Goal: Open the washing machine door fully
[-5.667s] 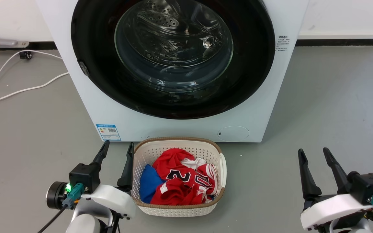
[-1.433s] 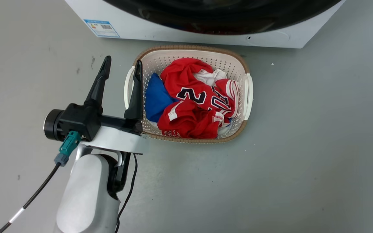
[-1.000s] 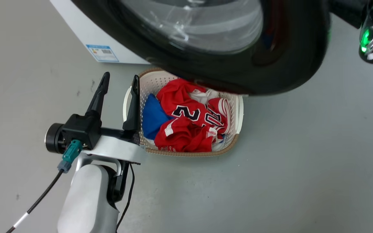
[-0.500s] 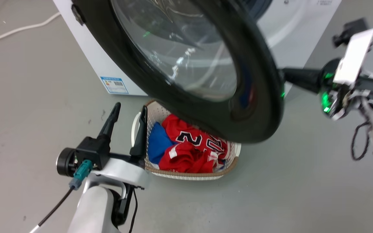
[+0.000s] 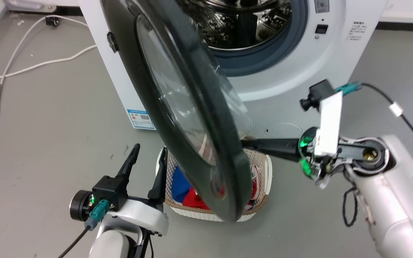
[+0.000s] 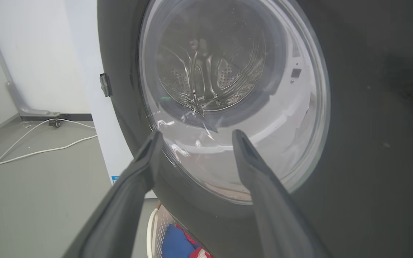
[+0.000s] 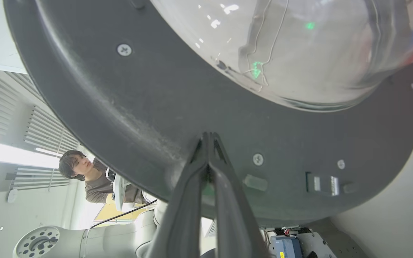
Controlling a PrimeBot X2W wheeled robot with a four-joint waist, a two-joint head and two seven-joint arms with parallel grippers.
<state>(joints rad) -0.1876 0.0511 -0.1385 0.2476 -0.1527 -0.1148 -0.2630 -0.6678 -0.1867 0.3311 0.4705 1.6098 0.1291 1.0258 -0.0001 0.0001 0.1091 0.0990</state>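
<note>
Since washing machine door (image 5: 177, 107) stands half open, we push its inner face with right gripper (image 7: 208, 136) clenched empty; left gripper (image 5: 150, 152) splayed, idle.

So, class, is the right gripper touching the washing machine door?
Touching. In the right wrist view the right gripper, fingers shut together, has its tips pressed against the dark inner face of the door, with no gap showing.

The washing machine door (image 5: 226, 154) is dark plastic around clear, smooth glass (image 5: 170, 96). The washing machine (image 5: 285, 86) has a smooth white shell, a shiny perforated metal drum (image 5: 242, 25) and a matt grey seal (image 5: 276, 53).
</note>
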